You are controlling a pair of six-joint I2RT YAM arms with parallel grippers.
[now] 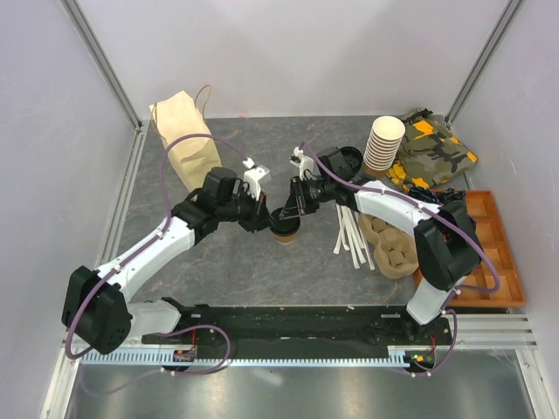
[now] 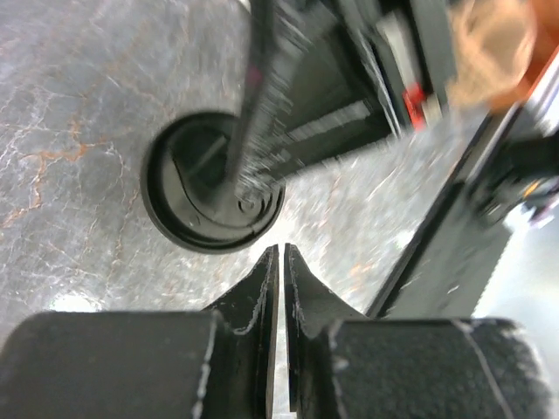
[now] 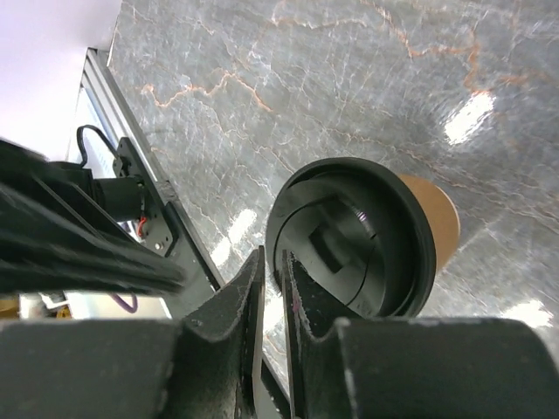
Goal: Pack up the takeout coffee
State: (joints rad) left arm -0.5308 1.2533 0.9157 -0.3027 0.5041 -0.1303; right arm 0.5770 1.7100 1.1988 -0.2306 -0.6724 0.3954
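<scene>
So, the lidded takeout coffee [image 1: 286,230] stands mid-counter [image 1: 227,266], not yet in the paper bag [image 1: 185,144]. Beside it the left end effector [image 2: 279,253] is pressed together on nothing. The right end effector [image 3: 275,257] is nearly together at the lid rim, can't tell if it's pinching.

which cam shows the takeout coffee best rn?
Right wrist: the takeout coffee shows black lid and brown wall, sharp. Left wrist: lid top only, crossed by a blurred dark bar. Top: most of the lid and some wall show, but small.
</scene>
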